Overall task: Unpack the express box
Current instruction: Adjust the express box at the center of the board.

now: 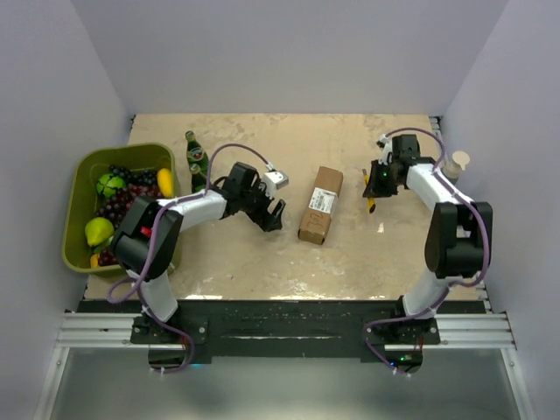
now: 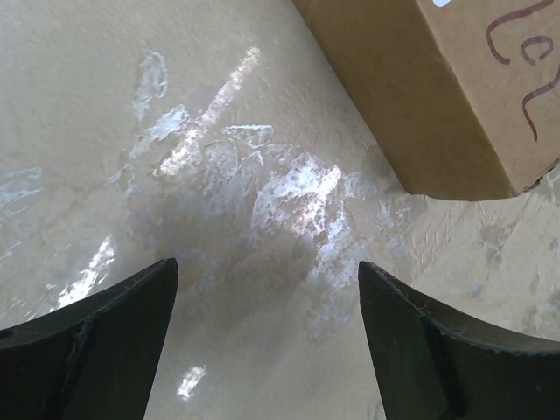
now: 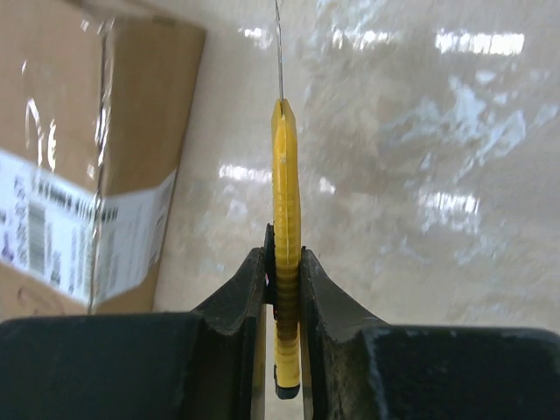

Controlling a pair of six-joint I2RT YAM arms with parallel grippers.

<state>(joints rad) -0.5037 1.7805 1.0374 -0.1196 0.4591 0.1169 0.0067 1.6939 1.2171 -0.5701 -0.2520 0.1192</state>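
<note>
Top view: the express box (image 1: 320, 204) lies mid-table, label up, between my grippers and touching neither. My left gripper (image 1: 273, 213) sits just left of it, jaws apart. My right gripper (image 1: 374, 185) is further off to the right and grips a yellow utility knife (image 1: 371, 201). Green fruit bin (image 1: 79, 188) at far left. Left wrist: my fingers (image 2: 105, 341) are spread wide over bare table, with a box corner at upper right. Right wrist: jaws clamped on the knife handle, blade out ahead, box at left.

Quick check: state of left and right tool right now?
Left tool: open, holding nothing, clear of the express box.
Right tool: closed on the yellow utility knife, blade extended.
</note>
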